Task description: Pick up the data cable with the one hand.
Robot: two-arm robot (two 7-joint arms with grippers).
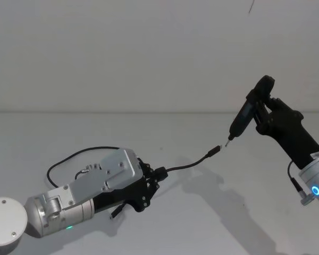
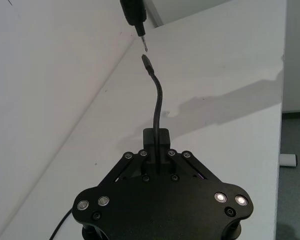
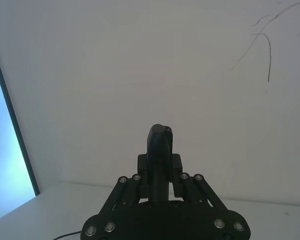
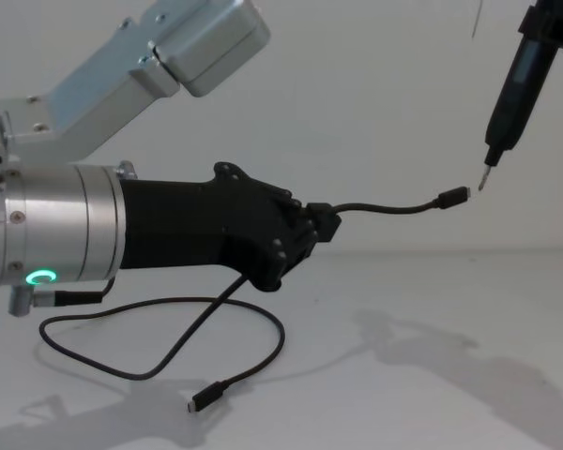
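The data cable (image 1: 191,164) is a thin black lead, and my left gripper (image 1: 158,175) is shut on it above the table. From the fingers (image 4: 321,225) a short length of the cable (image 4: 394,208) arches forward to a small plug (image 4: 453,197) held in the air. The rest loops down onto the table and ends in a second plug (image 4: 211,397). In the left wrist view the cable (image 2: 157,100) rises straight out of the left gripper (image 2: 156,135). My right gripper (image 1: 263,114) is shut on a black pen-shaped tool (image 1: 244,114), whose metal tip hovers just off the raised plug.
A white round base (image 1: 2,223) sits at the near left corner. The white table (image 1: 202,212) meets a white wall at the back, and its side edge (image 2: 282,100) drops to the floor. A short lead (image 1: 292,180) hangs by the right arm's wrist.
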